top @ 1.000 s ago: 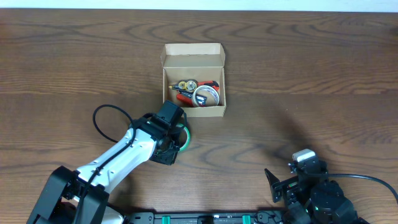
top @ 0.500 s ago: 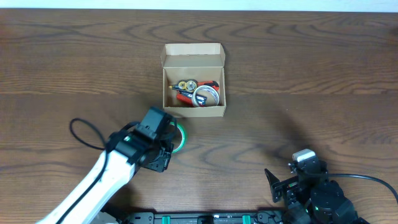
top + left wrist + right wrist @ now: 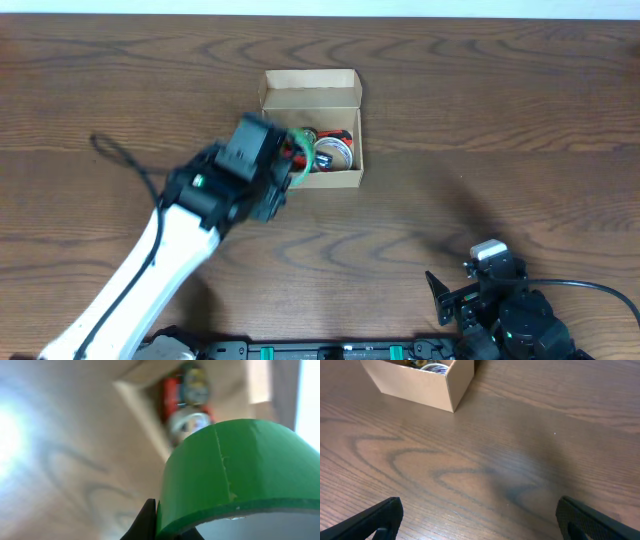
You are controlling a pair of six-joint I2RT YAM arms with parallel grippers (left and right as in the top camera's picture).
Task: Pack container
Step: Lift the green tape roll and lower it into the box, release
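The container [image 3: 311, 93] is a small tan cardboard box, open, with its flap lid folded back; it also shows in the right wrist view [image 3: 420, 382] and the left wrist view [image 3: 145, 405]. Inside lie a clear tape roll [image 3: 333, 152] and red and yellow items [image 3: 300, 140]. My left gripper [image 3: 285, 160] is shut on a green tape roll [image 3: 299, 165], which it holds in the air over the box's front left corner. The roll fills the lower right of the left wrist view [image 3: 235, 470]. My right gripper [image 3: 477, 517] is open and empty, well above the table at the front right.
The wooden table [image 3: 480, 120] surrounds the box. A black cable [image 3: 120, 160] trails from the left arm on the left side. The right arm's base [image 3: 500, 310] sits at the front right edge.
My left gripper has lifted the green tape roll off the table and carried it up and back toward the box. The right arm has not moved.
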